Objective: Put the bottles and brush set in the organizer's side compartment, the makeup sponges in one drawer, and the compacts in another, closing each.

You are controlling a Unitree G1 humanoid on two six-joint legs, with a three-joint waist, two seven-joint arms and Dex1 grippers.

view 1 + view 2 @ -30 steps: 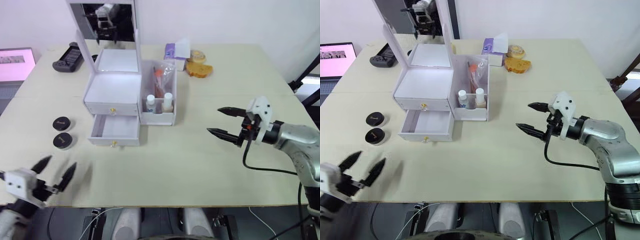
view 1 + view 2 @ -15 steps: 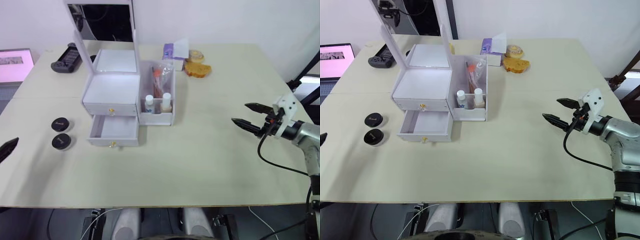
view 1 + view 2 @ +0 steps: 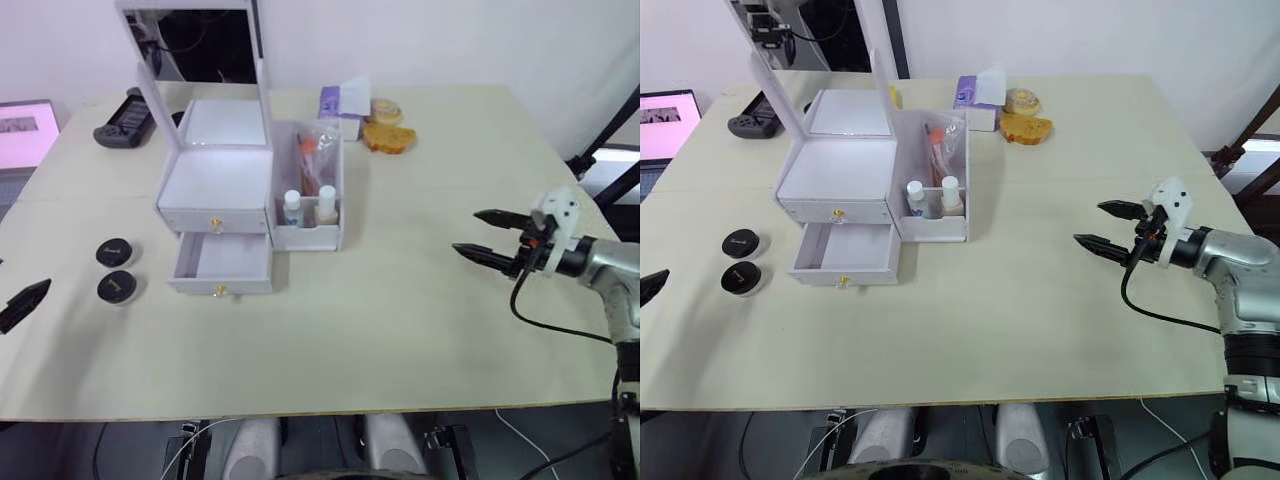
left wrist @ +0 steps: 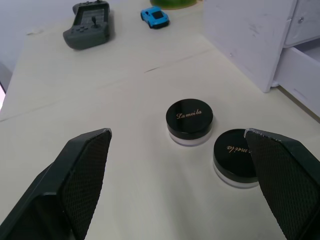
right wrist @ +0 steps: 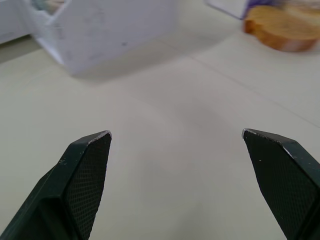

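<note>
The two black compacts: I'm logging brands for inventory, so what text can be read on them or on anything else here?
"La meila" in gold script on the lid of the farther compact.
The same script on the nearer compact, seen at an angle and partly behind a finger.
The bottle with the blue label: print too small to read.

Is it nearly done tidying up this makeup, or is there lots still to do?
Partly done. The two bottles and the brush set already stand in the side compartment. The upper drawer is shut; what it holds is hidden. Nothing is in hand: the left gripper and the right gripper are open and empty. Left: the two compacts still on the table go into the open, empty-looking lower drawer, then close it.
</note>
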